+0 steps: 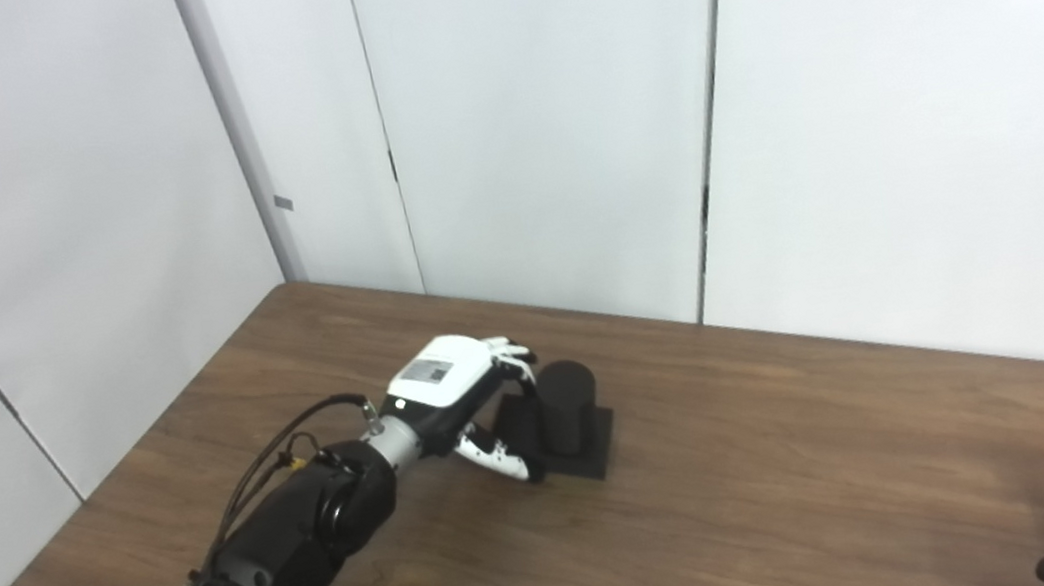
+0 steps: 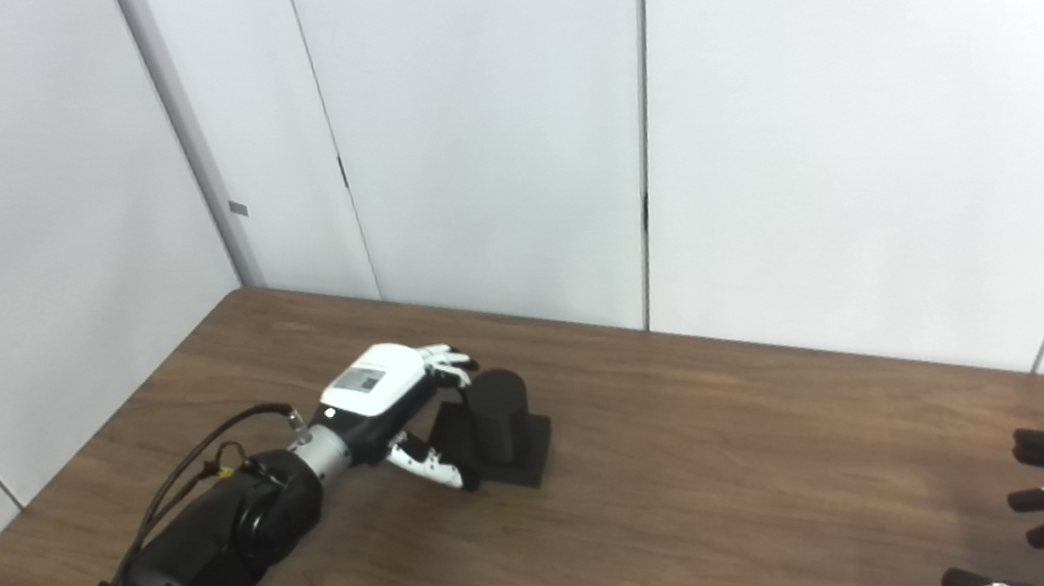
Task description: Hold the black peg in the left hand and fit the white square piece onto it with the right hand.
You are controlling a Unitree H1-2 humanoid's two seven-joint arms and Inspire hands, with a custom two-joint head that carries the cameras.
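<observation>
Left eye view: left hand (image 1: 454, 393) seemingly at black peg (image 1: 567, 406).

A brown wooden table (image 1: 762, 503) stands against white wall panels; the black peg (image 1: 566, 413) sits upright on it, left of the table's centre.

My surface (image 1: 770, 492) is brown wood grain with a dull sheen. The black peg (image 1: 568, 406) at my eleven o'clock looks matt and smooth. My left robot hand (image 1: 453, 383) wears glossy white plastic, with a bare metal collar (image 1: 390, 438) at the wrist.
</observation>
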